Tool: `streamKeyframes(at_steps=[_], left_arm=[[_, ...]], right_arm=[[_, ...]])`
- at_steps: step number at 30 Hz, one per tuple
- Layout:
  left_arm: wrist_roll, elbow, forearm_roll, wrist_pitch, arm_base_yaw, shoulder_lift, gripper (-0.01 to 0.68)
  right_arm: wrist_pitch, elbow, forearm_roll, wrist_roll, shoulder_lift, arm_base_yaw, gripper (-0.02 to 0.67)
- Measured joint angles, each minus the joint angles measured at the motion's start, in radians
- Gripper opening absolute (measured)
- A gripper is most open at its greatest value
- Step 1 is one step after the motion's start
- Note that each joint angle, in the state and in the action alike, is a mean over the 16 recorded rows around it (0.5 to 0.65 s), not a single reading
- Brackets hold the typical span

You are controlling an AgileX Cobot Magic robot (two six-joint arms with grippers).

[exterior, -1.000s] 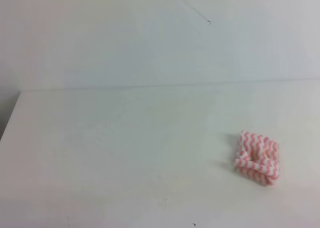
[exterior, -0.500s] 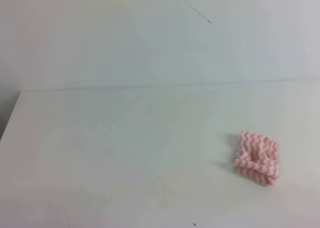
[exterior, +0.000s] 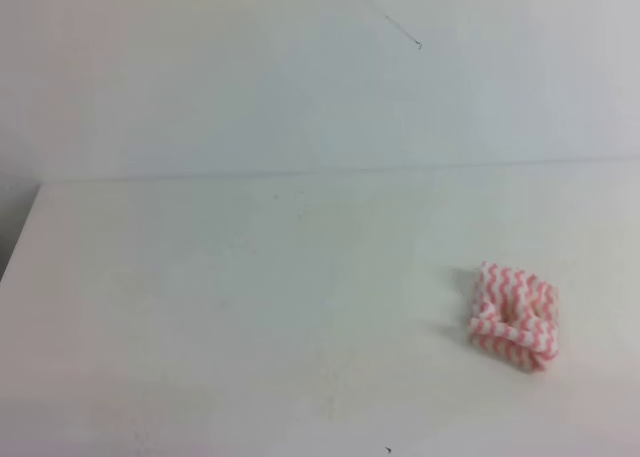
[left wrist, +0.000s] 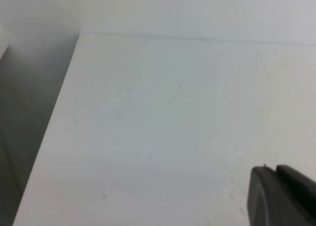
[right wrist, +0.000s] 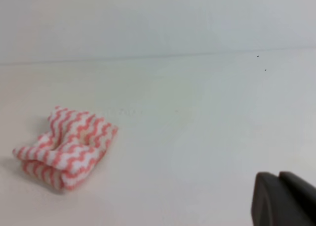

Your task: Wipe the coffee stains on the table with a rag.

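The pink-and-white zigzag rag [exterior: 515,317] lies folded on the white table [exterior: 250,307] at the right, with nothing touching it. It also shows in the right wrist view [right wrist: 66,144], at the left and well away from the gripper. No orange-brown coffee stain shows in any view. Neither gripper shows in the exterior view. One dark finger [left wrist: 279,196] of my left gripper shows at the bottom right of the left wrist view over bare table. One dark finger [right wrist: 281,199] of my right gripper shows likewise. Their jaws are out of frame.
The pale wall [exterior: 300,77] rises behind the table's back edge, with a thin dark mark [exterior: 418,45] on it. The table's left edge [exterior: 22,232] drops off to a grey gap, also seen in the left wrist view [left wrist: 49,137]. Faint specks [left wrist: 180,91] dot the tabletop.
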Motion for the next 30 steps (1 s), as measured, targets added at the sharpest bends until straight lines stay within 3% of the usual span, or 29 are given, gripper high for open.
streamKeyframes(at_steps=[30], left_arm=[[0.001, 0.017, 0.000, 0.001, 0.000, -0.005, -0.001]], right_arm=[[0.016, -0.003, 0.000, 0.000, 0.002, 0.000, -0.003]])
